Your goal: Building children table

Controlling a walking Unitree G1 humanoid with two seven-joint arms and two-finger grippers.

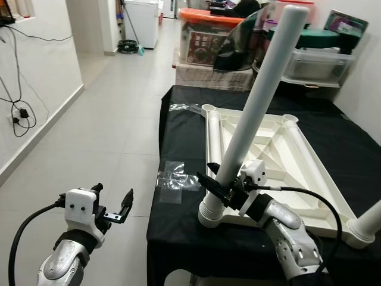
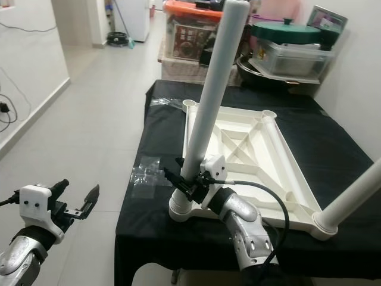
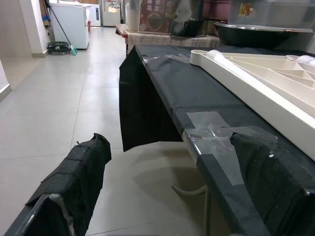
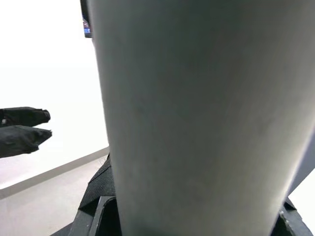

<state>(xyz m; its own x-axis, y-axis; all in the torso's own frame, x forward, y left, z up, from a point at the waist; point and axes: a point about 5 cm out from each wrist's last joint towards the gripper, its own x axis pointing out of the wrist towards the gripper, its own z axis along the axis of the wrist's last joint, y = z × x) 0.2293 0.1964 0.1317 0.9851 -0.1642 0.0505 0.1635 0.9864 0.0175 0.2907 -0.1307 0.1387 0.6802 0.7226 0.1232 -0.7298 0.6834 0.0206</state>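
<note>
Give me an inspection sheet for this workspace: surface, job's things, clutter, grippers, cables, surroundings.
Surface: black-covered table, clear tape patches at its left edge.
Job's things: white children's tabletop lying underside up; one white leg standing tilted in the near-left corner socket; another leg in the near-right corner.
Clutter: nothing seen on the table beyond the tape.
Grippers: right gripper closed on the tilted leg low down; left gripper open, off the table's left edge over the floor.
Cables: black cable looping from the right wrist; wall cables at left.
Surroundings: tiled floor, storage boxes behind the table.
</note>
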